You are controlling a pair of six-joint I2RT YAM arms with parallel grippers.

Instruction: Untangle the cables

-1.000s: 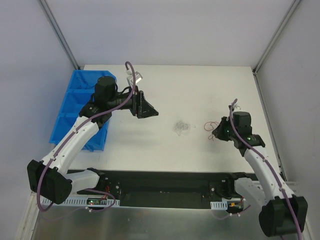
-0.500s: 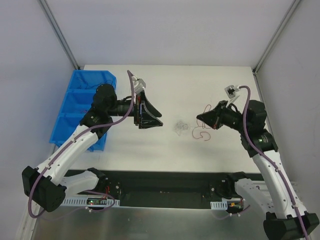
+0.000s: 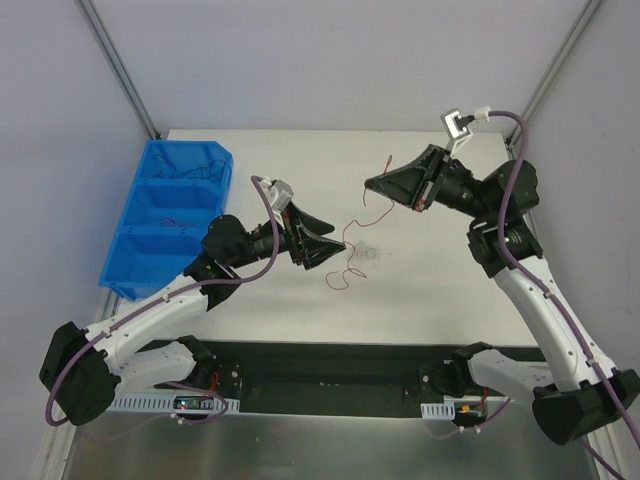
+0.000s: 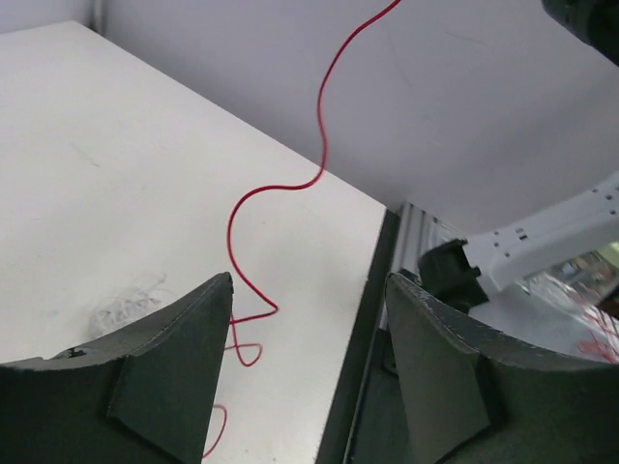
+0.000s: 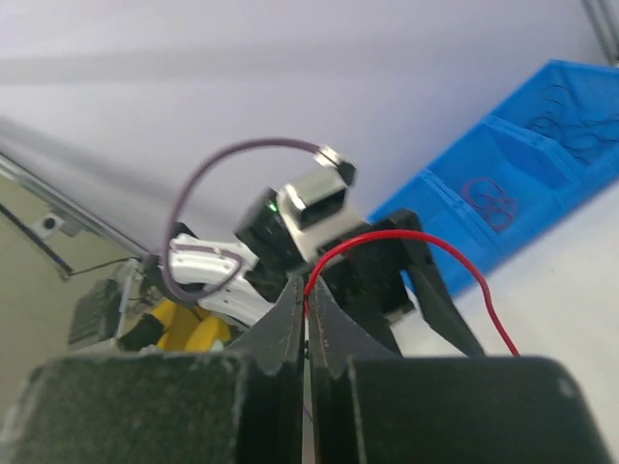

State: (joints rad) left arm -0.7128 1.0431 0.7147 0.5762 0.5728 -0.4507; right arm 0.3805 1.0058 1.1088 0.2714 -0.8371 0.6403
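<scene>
The right gripper (image 5: pixel 307 290) is pinching its jaws tight on one end of a red wire (image 4: pixel 321 126), holding it up above the table (image 3: pixel 450 290). The wire is hanging in curls past the left gripper (image 4: pixel 309 285), whose jaws are standing wide apart, gripping nothing. A pale grey clump (image 3: pixel 366 254) of wires is lying on the table just beside the lowest red curls.

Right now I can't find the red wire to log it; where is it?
In the top view, the red wire hangs over mid-table from the right gripper, jaws shut on it, curling down beside the left gripper.
</scene>
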